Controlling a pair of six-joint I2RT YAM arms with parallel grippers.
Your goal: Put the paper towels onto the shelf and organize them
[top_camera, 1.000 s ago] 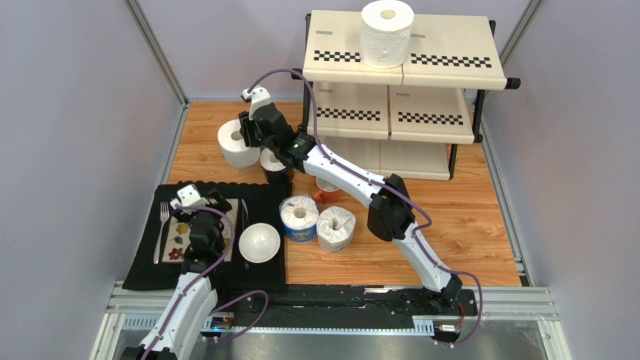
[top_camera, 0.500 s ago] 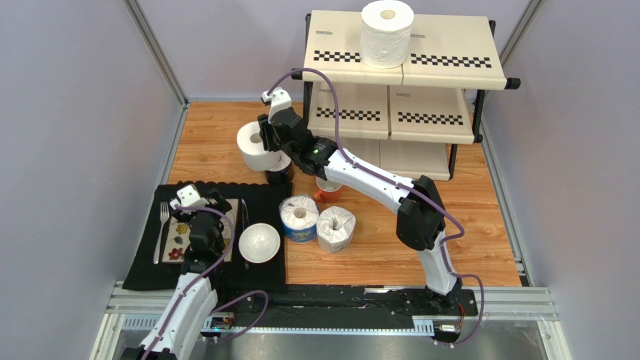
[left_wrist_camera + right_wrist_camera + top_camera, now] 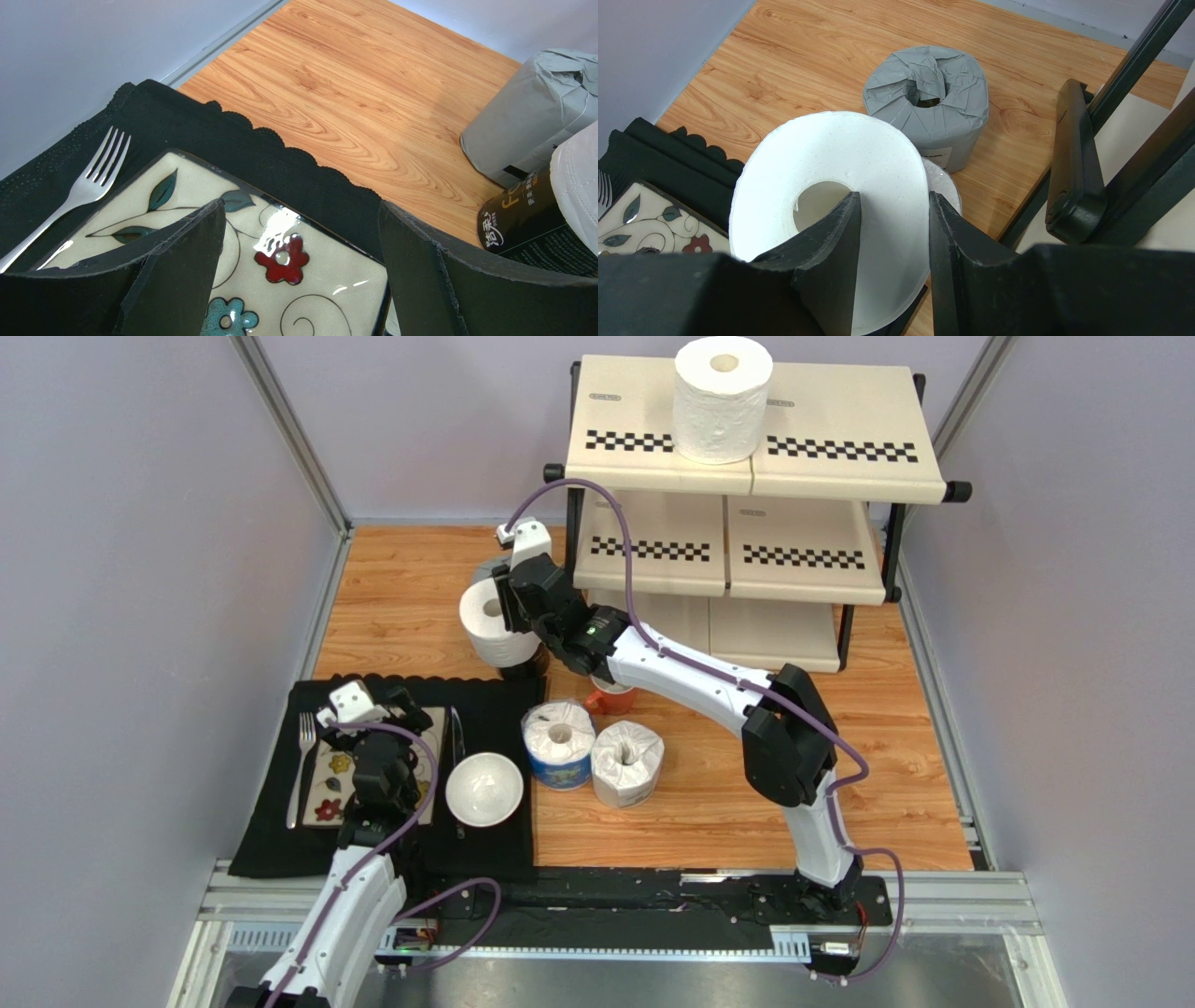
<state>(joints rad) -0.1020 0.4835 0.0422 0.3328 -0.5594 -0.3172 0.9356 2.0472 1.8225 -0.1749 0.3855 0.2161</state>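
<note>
Where the black roll (image 3: 523,220) turns its wrapper toward my left wrist camera, I read gold print: a capital F and a few Chinese characters, only partly in view. The grey roll (image 3: 927,101) has a small dark mark low on its side, possibly a barcode, but it is too small for me to make out. I can read no other writing.

I count six rolls. One plain white roll (image 3: 723,399) stands upright at the middle of the top tier of the shelf (image 3: 842,469). The second white roll (image 3: 829,210) is clamped in my right gripper (image 3: 892,210), one finger down the hollow core and the other against the outer wall. It is held just off the shelf's front-left corner, over the black roll. The grey roll stands on the wood left of the shelf, just beside the held one. The blue roll (image 3: 558,745) and the clear-wrapped roll (image 3: 627,760) stand touching, side by side, in front of the shelf and well apart from it. One orange mug (image 3: 610,700) sits between that pair and the shelf.

Far to the shelf's front left, my left gripper (image 3: 302,210) hangs with its jaws wide apart and empty over one flowered plate (image 3: 309,287). One fork (image 3: 84,192) lies beside the plate and one white bowl (image 3: 484,788) sits nearby, all on one black mat (image 3: 274,840).
</note>
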